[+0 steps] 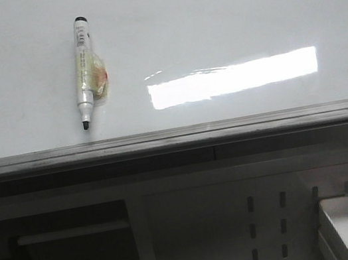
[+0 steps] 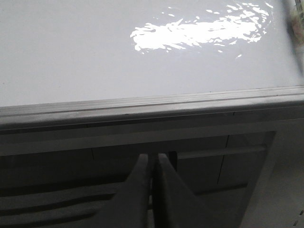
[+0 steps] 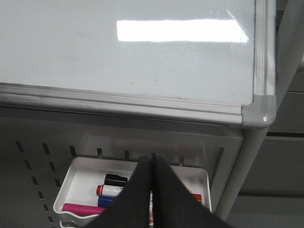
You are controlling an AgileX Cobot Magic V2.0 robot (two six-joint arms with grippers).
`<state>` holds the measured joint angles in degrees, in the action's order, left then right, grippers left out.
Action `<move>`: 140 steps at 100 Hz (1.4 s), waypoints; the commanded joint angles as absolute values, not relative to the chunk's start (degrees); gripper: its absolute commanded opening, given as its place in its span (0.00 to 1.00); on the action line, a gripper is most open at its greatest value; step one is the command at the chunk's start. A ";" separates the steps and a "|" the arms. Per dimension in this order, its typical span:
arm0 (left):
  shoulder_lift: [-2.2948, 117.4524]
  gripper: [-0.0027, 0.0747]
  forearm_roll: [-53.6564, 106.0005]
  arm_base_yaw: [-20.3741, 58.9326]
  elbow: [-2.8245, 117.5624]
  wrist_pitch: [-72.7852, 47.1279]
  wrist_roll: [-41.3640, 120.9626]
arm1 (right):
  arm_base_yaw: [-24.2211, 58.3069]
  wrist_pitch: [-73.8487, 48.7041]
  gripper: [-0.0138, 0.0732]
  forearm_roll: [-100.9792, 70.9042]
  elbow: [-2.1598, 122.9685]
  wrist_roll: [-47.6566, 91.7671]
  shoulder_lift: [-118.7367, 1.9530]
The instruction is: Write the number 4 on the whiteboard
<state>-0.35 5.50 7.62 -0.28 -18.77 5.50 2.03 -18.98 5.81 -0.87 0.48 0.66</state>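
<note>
Wrist views: each gripper point(image 2: 153, 164) closed, empty.

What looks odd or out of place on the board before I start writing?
The marker on the whiteboard has a yellowish wad with a reddish patch wrapped around its barrel, and its black tip is uncapped. The board shows no strokes. Both the left gripper and the right gripper are shut and empty, short of the board.

Glossy white whiteboard point(image 1: 222, 20) with a grey metal edge strip lies flat, catching a bright glare. One uncapped white marker point(image 1: 83, 72) with a black tip rests directly on it, near the front edge.
</note>
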 commanded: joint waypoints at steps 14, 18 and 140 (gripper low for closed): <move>-0.71 0.01 6.16 7.65 -2.16 -14.83 5.04 | 1.55 -17.69 0.08 6.99 -1.98 0.39 1.35; -0.71 0.01 6.16 7.65 -2.16 -14.83 5.04 | 1.55 -17.69 0.08 6.99 -1.98 0.39 1.35; -0.71 0.01 37.72 7.65 -2.16 0.00 5.04 | 1.55 4.00 0.08 -7.40 -1.90 -12.07 1.35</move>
